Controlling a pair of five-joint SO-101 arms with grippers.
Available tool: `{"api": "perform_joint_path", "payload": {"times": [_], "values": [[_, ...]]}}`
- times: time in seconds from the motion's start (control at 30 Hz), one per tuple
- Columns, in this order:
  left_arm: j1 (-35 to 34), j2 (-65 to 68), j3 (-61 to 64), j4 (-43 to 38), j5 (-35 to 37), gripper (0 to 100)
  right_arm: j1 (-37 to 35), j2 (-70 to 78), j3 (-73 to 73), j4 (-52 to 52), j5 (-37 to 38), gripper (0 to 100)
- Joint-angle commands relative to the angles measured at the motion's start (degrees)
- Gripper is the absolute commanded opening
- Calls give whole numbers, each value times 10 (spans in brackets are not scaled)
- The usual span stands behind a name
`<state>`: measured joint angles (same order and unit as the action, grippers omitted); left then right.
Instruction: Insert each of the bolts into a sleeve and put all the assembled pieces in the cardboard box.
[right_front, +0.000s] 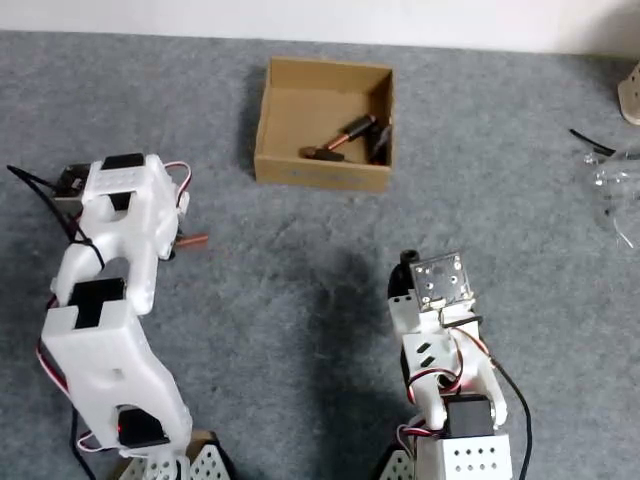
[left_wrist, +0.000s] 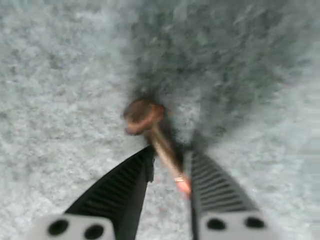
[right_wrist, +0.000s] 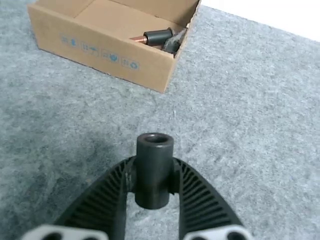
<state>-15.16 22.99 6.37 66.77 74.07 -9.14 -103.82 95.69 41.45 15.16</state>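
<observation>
My left gripper (left_wrist: 170, 157) is closing on a copper bolt (left_wrist: 150, 125), around the shank with the round head pointing away over the grey carpet. From above, the bolt (right_front: 194, 240) pokes out to the right of the left arm (right_front: 125, 230). My right gripper (right_wrist: 154, 172) is shut on a black sleeve (right_wrist: 154, 150), held with its open bore facing out. The right arm (right_front: 440, 300) stands near the table's front, right of centre. The cardboard box (right_front: 320, 172) sits at the back centre and holds assembled pieces (right_front: 345, 135), which also appear in the right wrist view as assembled pieces (right_wrist: 159, 37) inside the box (right_wrist: 100, 55).
Grey carpet covers the table. Clear plastic bits and a dark cable (right_front: 612, 180) lie at the right edge, with a beige object (right_front: 630, 95) at the back right corner. Open carpet lies between the two arms and in front of the box.
</observation>
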Motion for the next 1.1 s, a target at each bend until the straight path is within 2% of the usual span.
{"api": "perform_joint_path", "payload": {"times": [0.0, 0.3, 0.53, 0.7, 0.87, 1.07], "values": [[-9, -15, 10, -4, 4, 2, 6, -6, 52, -23, 5, 5], [11, -21, 8, -1, -4, 5, 6, -6, 52, -23, 5, 5], [50, -22, -36, 3, -98, 5, 7, -6, 53, -23, 5, 5], [86, -62, -124, 96, -175, 5, 6, -6, 53, -23, 5, 5], [142, -162, -230, 216, -251, 5, 6, -6, 53, -23, 5, 5], [148, -296, -288, 290, -266, 4, 6, -6, 52, -23, 5, 5]]}}
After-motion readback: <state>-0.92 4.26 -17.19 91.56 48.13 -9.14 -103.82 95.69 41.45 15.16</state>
